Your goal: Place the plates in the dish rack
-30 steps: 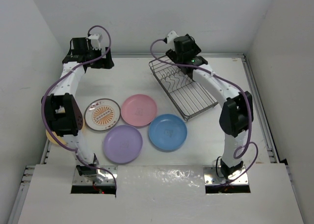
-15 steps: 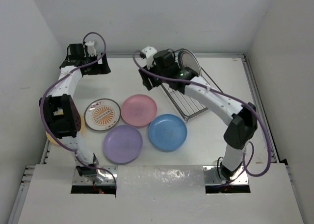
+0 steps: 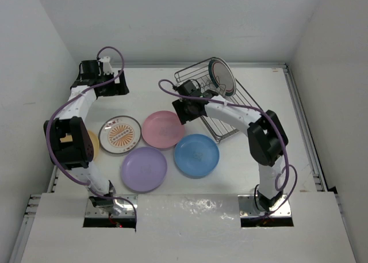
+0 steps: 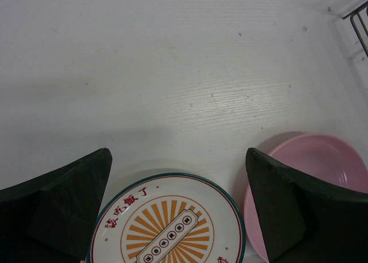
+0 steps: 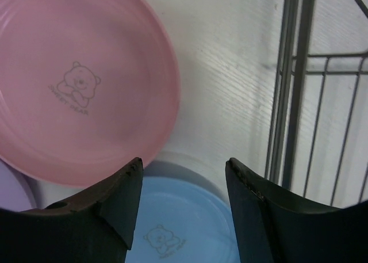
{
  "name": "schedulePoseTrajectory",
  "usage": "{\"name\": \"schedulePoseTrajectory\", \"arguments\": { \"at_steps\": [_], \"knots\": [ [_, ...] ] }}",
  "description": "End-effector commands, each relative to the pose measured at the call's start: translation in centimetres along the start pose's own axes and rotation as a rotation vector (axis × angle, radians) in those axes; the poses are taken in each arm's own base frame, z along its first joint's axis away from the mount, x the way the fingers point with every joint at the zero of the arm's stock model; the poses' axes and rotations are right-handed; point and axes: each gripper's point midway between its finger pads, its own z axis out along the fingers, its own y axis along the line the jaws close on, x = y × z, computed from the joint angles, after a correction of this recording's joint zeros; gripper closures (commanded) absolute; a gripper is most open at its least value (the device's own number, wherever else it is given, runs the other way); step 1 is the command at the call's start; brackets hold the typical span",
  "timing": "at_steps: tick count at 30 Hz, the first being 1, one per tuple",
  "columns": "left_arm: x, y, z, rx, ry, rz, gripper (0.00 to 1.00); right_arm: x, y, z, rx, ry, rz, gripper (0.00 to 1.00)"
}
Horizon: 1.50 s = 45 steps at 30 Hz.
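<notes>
Two empty grippers: left gripper [image 4: 178, 156], jaws wide apart, above the white orange-sunburst round plate [image 4: 167, 228]; right gripper [image 5: 184, 165], jaws partly apart, over the pink round plate [image 5: 86, 84] and blue round plate [image 5: 172, 228], beside the silver wire dish rack [image 3: 221, 116] at the table [image 3: 287, 159] far edge

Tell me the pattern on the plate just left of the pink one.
The plate: orange sunburst, green rim, red characters. Clearest in left wrist view.

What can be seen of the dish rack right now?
The rack is a silver wire basket with raised sides, set askew on the white table, right of the pink plate. One white plate stands on edge at its far end. The right arm crosses above its middle.
</notes>
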Motion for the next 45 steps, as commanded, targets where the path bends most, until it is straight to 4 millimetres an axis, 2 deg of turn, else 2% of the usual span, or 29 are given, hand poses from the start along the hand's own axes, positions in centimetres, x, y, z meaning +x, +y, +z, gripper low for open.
{"name": "schedulePoseTrajectory", "arguments": {
  "at_steps": [1, 4, 5, 9, 12, 14, 19, 23, 25, 29, 33, 38, 40, 41, 42, 45],
  "knots": [
    [-2.2, -0.4, -1.6, 0.007, -0.096, 0.011, 0.01, -2.1, 1.6, 1.8, -0.031, -0.051, 0.024, 0.42],
    [-2.0, -0.7, -1.8, 0.017, -0.099, 0.013, 0.02, -1.6, 1.1, 3.3, 0.004, -0.039, 0.054, 0.45],
    [-1.9, -0.8, -1.9, 0.021, -0.097, 0.015, 0.01, -0.8, 1.0, 3.9, 0.011, -0.021, 0.053, 0.46],
    [-1.6, -0.9, -2.1, 0.025, -0.096, 0.02, 0.02, 0.6, 1.3, 5.3, -0.001, 0.0, 0.045, 0.54],
    [-1.2, -0.8, -2.0, 0.023, -0.09, 0.018, 0.01, 1.4, 0.7, 6.4, 0.034, 0.02, 0.046, 0.56],
    [-1.1, -0.9, -2.1, 0.026, -0.087, 0.023, 0.01, 1.1, 0.5, 6.9, 0.042, 0.009, 0.033, 0.56],
    [-1.3, -0.7, -2.5, 0.01, -0.093, 0.029, 0.01, 2.2, 1.0, 8.9, 0.031, 0.048, 0.04, 0.61],
    [-1.4, -0.3, -2.6, -0.014, -0.096, 0.035, 0.01, 3.5, -1.0, 9.5, 0.119, 0.079, 0.146, 0.75],
    [-1.3, -0.2, -2.6, -0.019, -0.093, 0.034, 0.02, 3.4, -1.6, 9.1, 0.141, 0.066, 0.149, 0.86],
    [-1.1, -0.3, -2.4, -0.015, -0.091, 0.03, 0.02, 2.4, -1.6, 8.5, 0.136, 0.031, 0.153, 0.99],
    [-1.2, -0.3, -2.4, -0.012, -0.094, 0.032, 0.01, 1.5, -0.9, 7.8, 0.09, -0.001, 0.169, 1.0],
    [-1.2, -0.3, -2.4, -0.01, -0.093, 0.033, 0.02, 0.3, -0.9, 6.3, 0.065, -0.045, 0.179, 1.0],
    [-1.3, -0.3, -2.4, -0.013, -0.095, 0.033, 0.02, -1.1, -1.0, 4.9, 0.052, -0.094, 0.167, 1.0],
    [-1.3, -0.2, -2.4, -0.013, -0.093, 0.032, 0.02, -2.8, -0.9, 3.5, 0.037, -0.155, 0.145, 1.0],
    [-1.4, -0.2, -2.4, -0.016, -0.096, 0.035, 0.02, -3.1, -1.0, 2.9, 0.037, -0.176, 0.122, 1.0],
    [-1.6, -0.1, -2.3, -0.018, -0.099, 0.037, 0.02, -6.2, -1.0, -0.2, 0.019, -0.286, 0.075, 1.0]
  ]
}}
